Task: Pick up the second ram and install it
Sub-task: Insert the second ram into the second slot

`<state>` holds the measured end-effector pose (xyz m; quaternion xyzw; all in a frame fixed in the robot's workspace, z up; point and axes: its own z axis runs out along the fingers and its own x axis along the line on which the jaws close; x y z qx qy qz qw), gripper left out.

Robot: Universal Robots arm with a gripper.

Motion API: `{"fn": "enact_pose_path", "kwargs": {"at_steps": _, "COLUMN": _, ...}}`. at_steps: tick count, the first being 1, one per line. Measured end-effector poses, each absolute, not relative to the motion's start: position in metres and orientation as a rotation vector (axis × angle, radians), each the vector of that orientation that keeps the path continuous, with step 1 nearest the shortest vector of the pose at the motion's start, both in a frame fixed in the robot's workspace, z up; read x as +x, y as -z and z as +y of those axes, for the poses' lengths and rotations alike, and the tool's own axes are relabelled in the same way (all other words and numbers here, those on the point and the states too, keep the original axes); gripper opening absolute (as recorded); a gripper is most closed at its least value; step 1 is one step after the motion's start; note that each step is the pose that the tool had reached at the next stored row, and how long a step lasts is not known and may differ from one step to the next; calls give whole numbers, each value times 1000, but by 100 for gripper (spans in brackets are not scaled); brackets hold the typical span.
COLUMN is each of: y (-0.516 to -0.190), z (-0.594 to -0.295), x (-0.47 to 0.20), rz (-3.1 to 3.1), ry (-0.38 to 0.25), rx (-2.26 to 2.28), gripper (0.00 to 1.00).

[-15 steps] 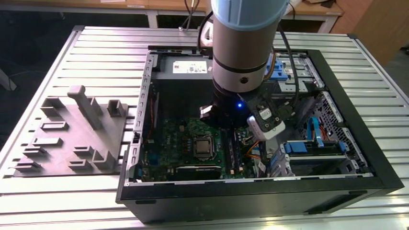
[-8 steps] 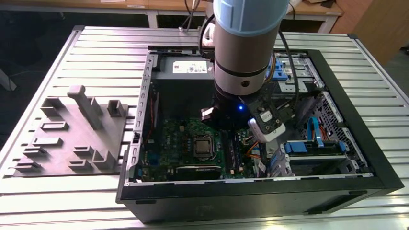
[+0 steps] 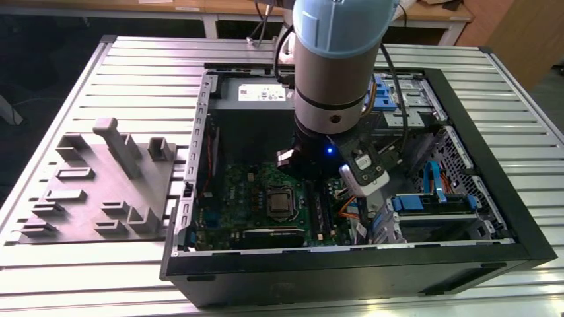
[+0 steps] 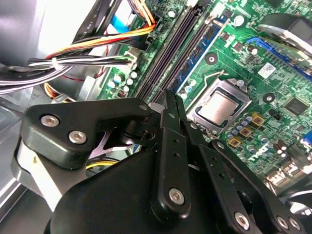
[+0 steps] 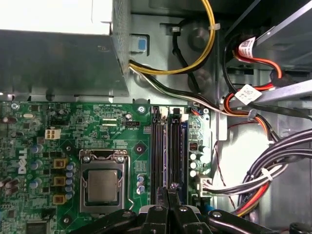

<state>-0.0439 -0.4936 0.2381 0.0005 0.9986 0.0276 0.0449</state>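
A thin blue-green ram stick (image 4: 197, 54) stands seated in the black slot row of the green motherboard (image 5: 112, 126), on the side nearest the cable bundle; its blue edge (image 5: 184, 146) runs along the slots. I cannot tell whether it is the second ram. Two dark slots (image 5: 157, 151) lie beside it. My gripper (image 4: 169, 97) hangs just above the near end of these slots (image 5: 168, 191). Its black fingers are pressed together, shut, and I see nothing held between them. In the exterior view the arm (image 3: 335, 79) reaches down into the open computer case (image 3: 493, 165).
The processor socket (image 5: 103, 185) lies beside the slots. The power supply (image 5: 58, 58) and the case wall close the far end. Bundled cables (image 5: 273, 170) crowd the other side. A grey parts fixture (image 3: 102, 185) rests on the slatted table at the exterior view's left.
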Motion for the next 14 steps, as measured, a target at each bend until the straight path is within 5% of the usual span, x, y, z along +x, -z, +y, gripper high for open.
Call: {"fn": "enact_pose_path", "kwargs": {"at_steps": 14, "y": -232, "z": -492, "x": -44, "rz": 3050, "ry": -100, "rx": -11, "gripper": 11}}
